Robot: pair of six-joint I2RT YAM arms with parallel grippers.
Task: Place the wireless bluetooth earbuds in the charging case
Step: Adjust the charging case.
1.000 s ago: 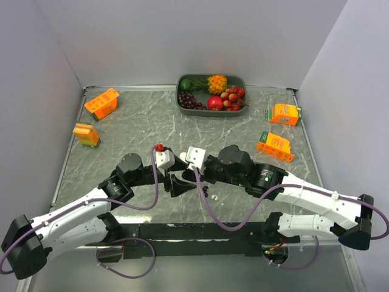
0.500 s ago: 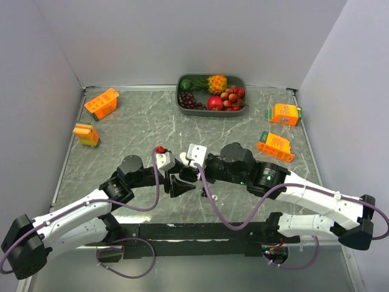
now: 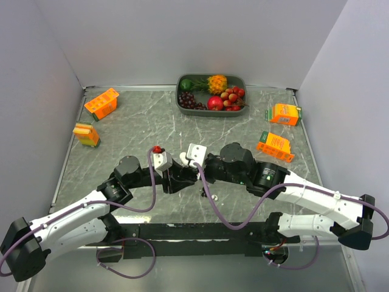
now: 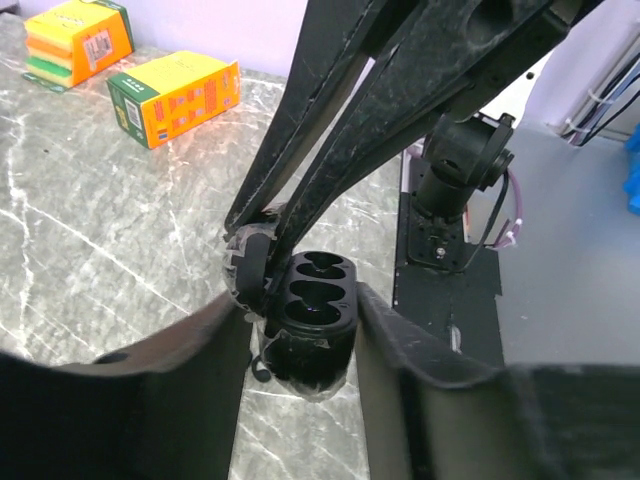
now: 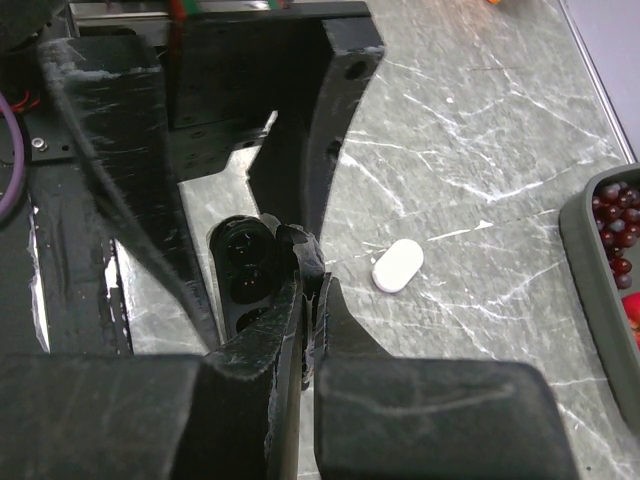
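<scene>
Left pincer (image 4: 300,306) clamps charging case (image 4: 322,300) sides; right pincer (image 5: 311,268) pinches lid (image 4: 245,276), narrowing access; surrounding tabletop (image 3: 140,121) open.

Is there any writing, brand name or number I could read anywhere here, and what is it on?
None can be read.
Orange boxes: they carry print, but it is too blurred to make out.
Case: no lettering shows.

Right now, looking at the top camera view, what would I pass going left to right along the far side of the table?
orange box → grey fruit tray → orange carton
</scene>
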